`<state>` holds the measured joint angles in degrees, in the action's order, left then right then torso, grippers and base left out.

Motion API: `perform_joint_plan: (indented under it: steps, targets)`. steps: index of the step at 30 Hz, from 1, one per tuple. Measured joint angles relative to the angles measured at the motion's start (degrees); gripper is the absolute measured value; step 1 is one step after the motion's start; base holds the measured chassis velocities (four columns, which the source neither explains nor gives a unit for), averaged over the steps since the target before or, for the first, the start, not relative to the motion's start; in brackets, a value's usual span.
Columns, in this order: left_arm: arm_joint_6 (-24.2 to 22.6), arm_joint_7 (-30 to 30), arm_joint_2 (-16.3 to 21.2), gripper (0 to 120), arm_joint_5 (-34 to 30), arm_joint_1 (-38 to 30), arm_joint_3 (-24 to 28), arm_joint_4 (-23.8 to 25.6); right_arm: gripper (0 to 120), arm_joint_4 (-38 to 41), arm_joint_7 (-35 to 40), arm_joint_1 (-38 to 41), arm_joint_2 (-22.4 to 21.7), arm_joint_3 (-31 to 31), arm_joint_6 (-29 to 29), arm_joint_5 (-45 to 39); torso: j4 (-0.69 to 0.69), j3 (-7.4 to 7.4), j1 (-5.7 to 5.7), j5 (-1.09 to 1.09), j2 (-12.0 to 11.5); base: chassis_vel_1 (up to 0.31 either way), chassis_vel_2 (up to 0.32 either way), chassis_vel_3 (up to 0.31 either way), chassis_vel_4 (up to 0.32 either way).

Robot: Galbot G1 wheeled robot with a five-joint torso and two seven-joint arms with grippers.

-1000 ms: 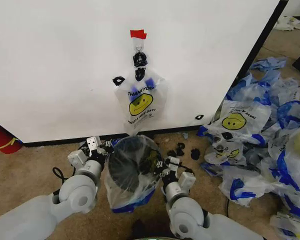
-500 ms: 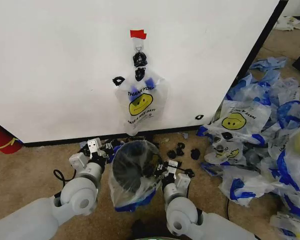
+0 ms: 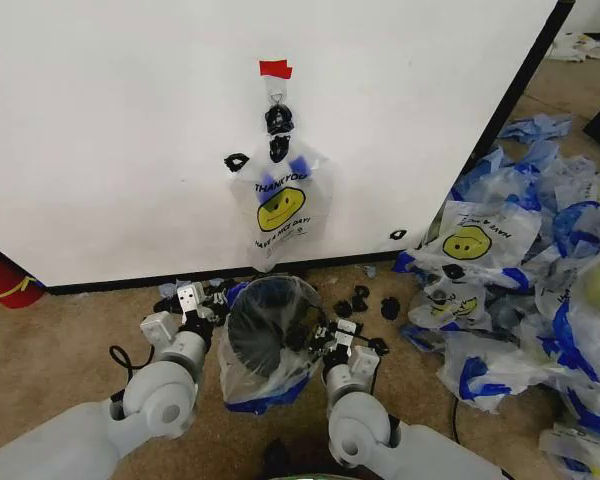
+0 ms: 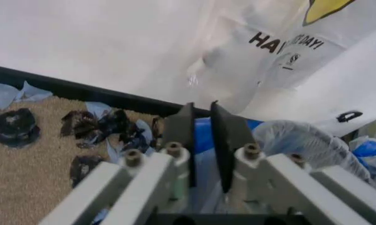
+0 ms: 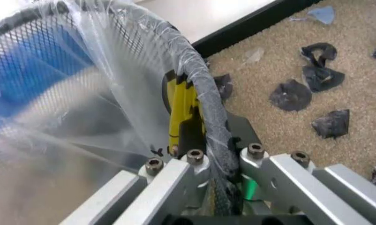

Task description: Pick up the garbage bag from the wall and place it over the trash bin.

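1. Nearest in the head view are two white arms, one on each side of the trash bin [image 3: 270, 325], which stands on the brown carpet [image 3: 60, 320].
2. The left gripper [image 3: 208, 305] sits at the bin's left rim. In the left wrist view its two dark fingers [image 4: 182, 129] stand narrow, nearly together, with blue and clear plastic between and just beyond them; I cannot tell whether they pinch it.
3. The right gripper [image 3: 320, 337] is at the bin's right rim. In the right wrist view its fingers [image 5: 188, 126] are clamped on the mesh rim together with the film stretched over it.
4. One garbage bag [image 3: 265, 385] is draped over the single black bin: clear film covers the mouth and sides, with blue edging low at the front.
5. Just beyond the bin, several black scraps [image 3: 365, 300] lie on the carpet near the base of the wall [image 3: 100, 130].
6. To the right, a heap of many identical smiley bags [image 3: 520, 290] covers the floor; I cannot count them.
7. Farthest, one more smiley bag [image 3: 280, 205] hangs on the wall from a hook [image 3: 277, 97] under one red tape strip [image 3: 275, 68].
8. At far left, a red object [image 3: 5, 278] touches the wall's black edge.
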<state>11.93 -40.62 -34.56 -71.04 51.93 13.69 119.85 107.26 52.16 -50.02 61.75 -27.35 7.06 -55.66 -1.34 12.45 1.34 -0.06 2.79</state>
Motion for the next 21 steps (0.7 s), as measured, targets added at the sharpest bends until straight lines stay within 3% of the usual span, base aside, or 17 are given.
perform_joint_plan:
  steps: [12, 16, 20, 21]
  targets:
    - [0.18, 0.52, -0.48, 56, 0.15, -0.36, -0.55, -0.17, 0, 1.81, 3.55, 1.19, 0.14, -0.98, -1.59, 0.65, -0.01, 0.01, 0.01, -0.01, -0.01, 0.000, 0.000, 0.000, 0.000]
    - [-1.14, -0.49, 1.28, 75, -4.70, 1.63, -2.94, 3.33, 0, 0.63, 3.46, 1.69, 0.42, -0.72, -1.55, 1.45, -0.02, 0.01, 0.01, 0.00, 0.00, 0.000, 0.000, 0.000, 0.000]
    - [-2.27, -0.42, 3.29, 83, -8.32, 4.40, -5.29, 6.74, 0, 0.05, 3.23, 1.65, 0.67, -0.30, -1.31, 2.22, 0.01, 0.01, 0.01, 0.00, -0.01, 0.000, 0.000, 0.000, 0.000]
    - [-2.32, -0.42, 4.06, 91, -9.25, 5.08, -5.75, 7.58, 0, -0.07, 3.12, 1.57, 0.69, -0.07, -1.27, 2.30, 0.00, 0.01, 0.01, 0.00, -0.01, 0.000, 0.000, 0.000, 0.000]
